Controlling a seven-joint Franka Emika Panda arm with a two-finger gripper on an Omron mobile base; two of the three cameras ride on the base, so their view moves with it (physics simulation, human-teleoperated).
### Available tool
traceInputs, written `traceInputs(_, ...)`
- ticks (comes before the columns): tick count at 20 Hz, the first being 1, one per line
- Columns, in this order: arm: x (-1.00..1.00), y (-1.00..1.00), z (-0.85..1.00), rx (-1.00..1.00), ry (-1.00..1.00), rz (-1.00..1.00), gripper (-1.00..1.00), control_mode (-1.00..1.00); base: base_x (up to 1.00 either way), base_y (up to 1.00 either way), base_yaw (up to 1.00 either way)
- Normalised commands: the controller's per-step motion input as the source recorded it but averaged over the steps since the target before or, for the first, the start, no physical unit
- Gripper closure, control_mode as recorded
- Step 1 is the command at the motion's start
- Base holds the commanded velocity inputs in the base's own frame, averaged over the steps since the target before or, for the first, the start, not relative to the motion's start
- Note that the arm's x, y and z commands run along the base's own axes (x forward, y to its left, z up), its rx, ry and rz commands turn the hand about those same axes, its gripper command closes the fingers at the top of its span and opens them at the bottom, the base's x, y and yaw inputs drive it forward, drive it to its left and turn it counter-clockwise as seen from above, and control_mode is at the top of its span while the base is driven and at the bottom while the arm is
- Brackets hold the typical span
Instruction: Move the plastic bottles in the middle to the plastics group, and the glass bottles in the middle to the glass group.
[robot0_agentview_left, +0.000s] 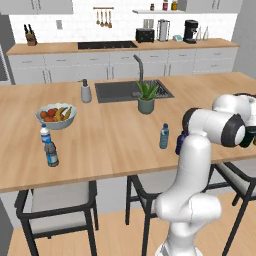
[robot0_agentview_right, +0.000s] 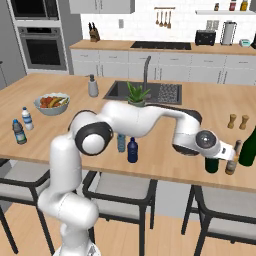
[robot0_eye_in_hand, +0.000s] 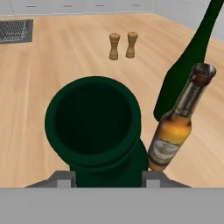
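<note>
Placement of the tall dark green glass wine bottle (robot0_eye_in_hand: 94, 127) appears to be the step in hand. In the hand view its open mouth is seen between the two finger tips of the gripper (robot0_eye_in_hand: 107, 177), so the long axis of the bottle is tilted, its mouth leaning towards the hand camera, and runs along the gripper. The fingers seem to be closed on the neck, one at each side. The bottle is held near the right end of the wooden island counter (robot0_agentview_right: 165, 165), close to the front edge. Just beside it an amber beer bottle (robot0_eye_in_hand: 177, 127) and another dark green bottle (robot0_eye_in_hand: 188, 61) are standing. The slim pale-blue plastic bottle (robot0_agentview_right: 121, 143) and the squat navy plastic bottle (robot0_agentview_right: 132, 150) remain at the middle of the front edge.
</note>
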Motion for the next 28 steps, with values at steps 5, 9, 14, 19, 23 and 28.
traceInputs(5,0.23,0.1,-0.04,0.0,0.0,0.0,1.0,-1.0,0.0,0.0,0.0)
traceInputs(9,0.36,0.01,-0.13,0.0,0.0,0.0,1.0,-1.0,0.0,0.0,0.0)
traceInputs(14,0.31,-0.06,-0.03,0.0,0.0,0.0,1.0,-1.0,0.0,0.0,0.0)
traceInputs(19,0.14,0.0,-0.39,0.0,0.04,0.0,1.0,-1.0,0.0,0.0,0.0)
traceInputs(23,0.03,0.0,-0.54,0.0,0.02,0.0,1.0,-1.0,0.0,0.0,0.0)
traceInputs(28,0.0,0.11,0.01,-0.01,0.0,0.0,1.0,-1.0,0.0,0.0,0.0)
